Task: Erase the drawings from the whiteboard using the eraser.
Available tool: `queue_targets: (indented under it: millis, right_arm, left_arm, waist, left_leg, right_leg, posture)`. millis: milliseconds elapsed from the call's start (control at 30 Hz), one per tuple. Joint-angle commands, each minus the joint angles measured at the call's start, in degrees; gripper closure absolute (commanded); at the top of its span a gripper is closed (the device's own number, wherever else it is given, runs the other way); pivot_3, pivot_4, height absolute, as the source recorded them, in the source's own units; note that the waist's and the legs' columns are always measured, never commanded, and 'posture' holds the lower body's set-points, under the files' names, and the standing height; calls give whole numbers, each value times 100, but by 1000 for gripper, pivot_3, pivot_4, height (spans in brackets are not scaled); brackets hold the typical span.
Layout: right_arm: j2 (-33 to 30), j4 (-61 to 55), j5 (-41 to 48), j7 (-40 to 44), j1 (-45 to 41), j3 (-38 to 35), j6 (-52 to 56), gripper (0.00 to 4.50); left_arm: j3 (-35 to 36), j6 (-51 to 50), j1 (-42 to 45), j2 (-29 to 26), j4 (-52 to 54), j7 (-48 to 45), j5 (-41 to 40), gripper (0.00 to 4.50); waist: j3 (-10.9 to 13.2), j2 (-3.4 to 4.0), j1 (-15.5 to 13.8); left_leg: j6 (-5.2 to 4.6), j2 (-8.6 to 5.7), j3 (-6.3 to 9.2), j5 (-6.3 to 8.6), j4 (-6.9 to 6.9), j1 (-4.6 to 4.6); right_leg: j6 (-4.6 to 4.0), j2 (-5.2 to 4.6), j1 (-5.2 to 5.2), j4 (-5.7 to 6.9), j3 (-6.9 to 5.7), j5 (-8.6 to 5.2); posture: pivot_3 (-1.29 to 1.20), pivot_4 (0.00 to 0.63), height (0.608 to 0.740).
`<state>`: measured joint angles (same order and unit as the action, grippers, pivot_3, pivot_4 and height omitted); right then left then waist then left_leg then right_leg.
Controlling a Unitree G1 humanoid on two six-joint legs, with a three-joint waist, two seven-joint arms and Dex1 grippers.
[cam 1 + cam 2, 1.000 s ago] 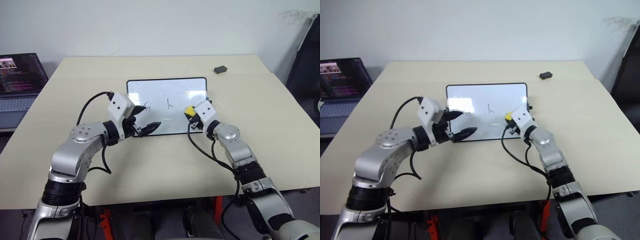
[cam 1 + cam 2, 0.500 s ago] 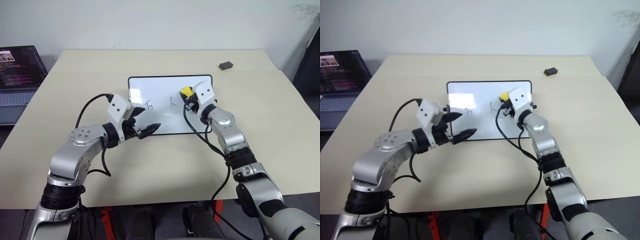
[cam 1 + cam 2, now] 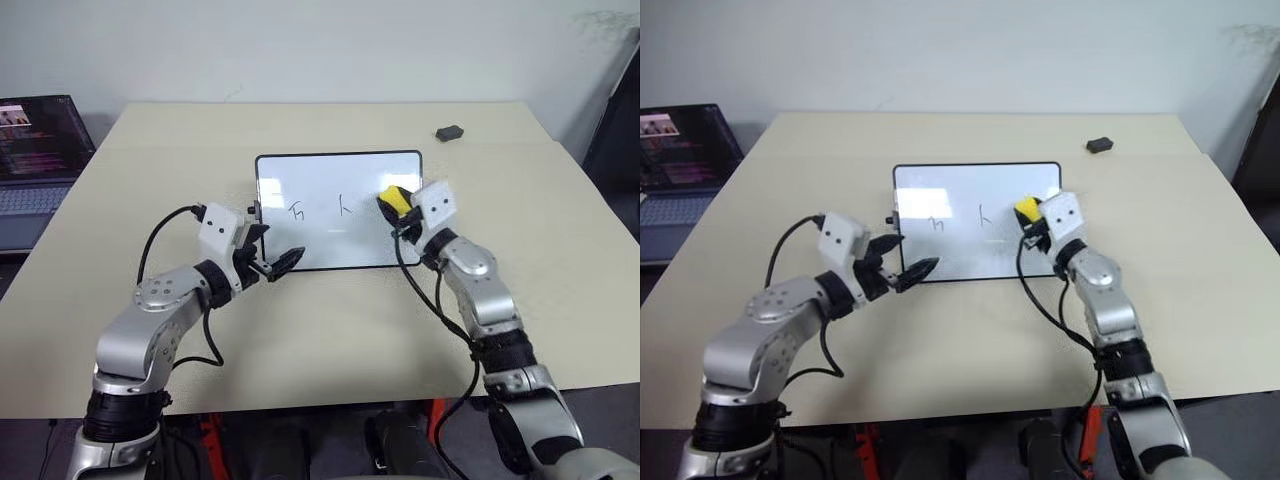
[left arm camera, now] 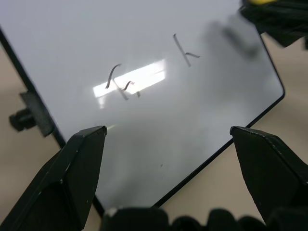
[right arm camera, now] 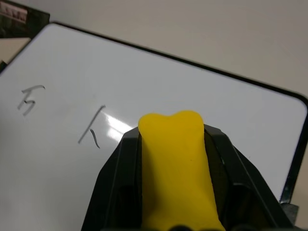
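We found the eraser (image 5: 176, 168), a yellow sponge block, clenched between the two black fingers of the right claw (image 3: 403, 212), its sides visibly pinched in, and poised over the right-hand part of the whiteboard (image 3: 320, 245). We could not tell whether it was touching the surface. The board lay flat near the middle of the tabletop (image 3: 300, 330), its long edge facing the robot. Two of the drawings (image 3: 322, 209) were on it, a character-like scribble towards the left and a simpler stroke near the centre; the area under and around the eraser showed no mark that we could make out. We judged that the eraser was held end-on so that it could be pressed down and swept leftwards across those marks. The left claw (image 3: 272, 262) stood released, its fingers spread wide at the board's near left corner, holding nothing; we took this as a position for steadying the board, though no contact was evident. The right wrist view alone showed how tightly the sponge was gripped, and both marks lying beyond it. The left wrist view showed a small black knob (image 4: 21, 119) on the board's short side and a bright reflection across the left scribble. The head views alone showed a small dark object (image 3: 449, 132) well apart at the far right and a laptop (image 3: 35, 150) beside the tabletop on the left.
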<state>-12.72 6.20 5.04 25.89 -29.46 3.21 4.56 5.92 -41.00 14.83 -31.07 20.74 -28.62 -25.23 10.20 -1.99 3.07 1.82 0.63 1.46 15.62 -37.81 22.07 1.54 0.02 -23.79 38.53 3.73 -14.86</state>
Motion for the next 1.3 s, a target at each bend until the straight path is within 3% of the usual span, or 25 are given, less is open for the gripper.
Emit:
queue_targets:
  millis: [33,300,633,800,1100,1300]
  right_arm:
    - [-164,-830,427,200,466,-259,181,3198]
    - [-399,-1451,458,476,1545,-21,146,3198]
    - [-480,-1259,92,561,1300,307,-362,3198]
    - [-201,-241,-107,495,323,421,-926,3198]
    - [381,2997,-526,-63,-1685,332,-2473,3199]
    - [614,4715,-688,-507,-2206,275,-2678,3199]
  left_arm:
    - [349,-32,-190,32,437,228,-70,0]
    - [715,-181,-646,189,817,769,-83,0]
    - [778,-486,-693,303,1058,1112,-189,0]
    - [760,-572,-529,265,929,1090,-229,0]
    - [361,-328,5,-351,440,123,-167,0]
    - [246,-305,211,-708,169,-481,-234,0]
  waist:
    - [0,0,-9]
    - [0,0,-19]
    - [0,-1,-17]
    - [1,-1,1]
    - [1,-1,17]
    - [1,-1,17]
  left_leg:
    - [2,1,0,2,0,4]
    - [3,-4,-4,3,-5,-5]
    - [4,-3,-9,2,-8,-14]
    - [4,-2,-9,1,-9,-19]
    - [5,-4,-9,2,-6,-14]
    - [5,-4,-9,2,-2,-10]
  right_leg:
    - [0,-1,-1,-4,0,0]
    - [1,-5,3,3,0,-1]
    - [23,2,9,4,7,-14]
    - [2,4,10,7,7,-2]
    - [-2,5,8,6,5,0]
    - [-3,0,5,1,4,0]
  posture:
    - [0,150,740]
    - [0,150,740]
    - [0,150,740]
    - [0,150,740]
    - [0,150,740]
    - [0,150,740]
